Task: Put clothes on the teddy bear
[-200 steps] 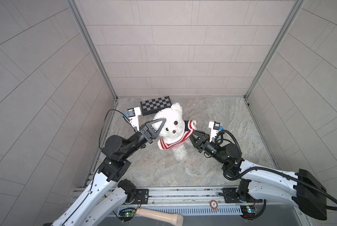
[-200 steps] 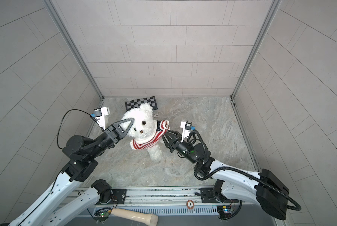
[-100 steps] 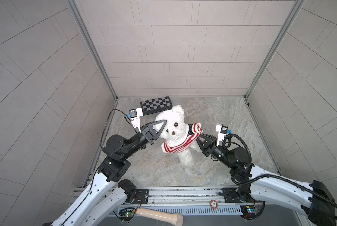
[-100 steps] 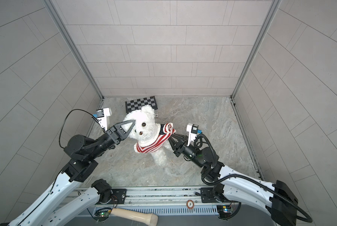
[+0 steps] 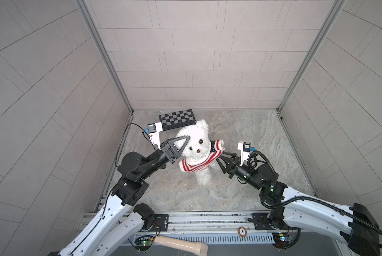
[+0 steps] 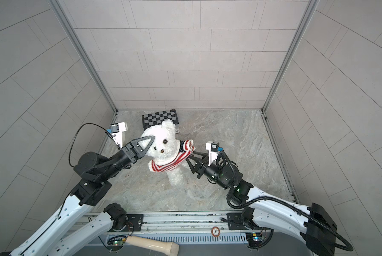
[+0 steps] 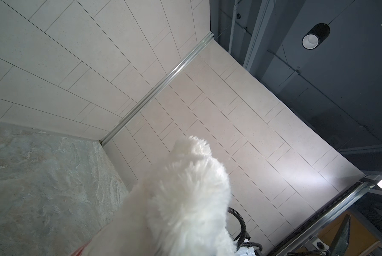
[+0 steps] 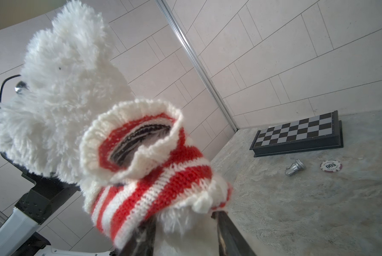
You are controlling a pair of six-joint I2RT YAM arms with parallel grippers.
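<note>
White teddy bear point(image 5: 196, 141) hangs, one ear hidden in the clamped left hand point(image 5: 186, 138); right hand point(image 5: 220, 156) gapes beside its striped sweater point(image 5: 196, 165). Poker chip point(image 8: 331, 166) reads 500.

Both your top views are evenly, softly lit, with faint shadows and straight lines staying straight at the edges. In the left wrist view the teddy bear point(image 7: 181, 199) is blurred and washed out; a ceiling lamp point(image 7: 313, 38) glares at upper right.

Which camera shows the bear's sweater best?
The right wrist view: the sweater is close up, stitches and open sleeve clear. Both top views show it small, around the bear's chest. The left wrist view catches only a red sliver.
</note>
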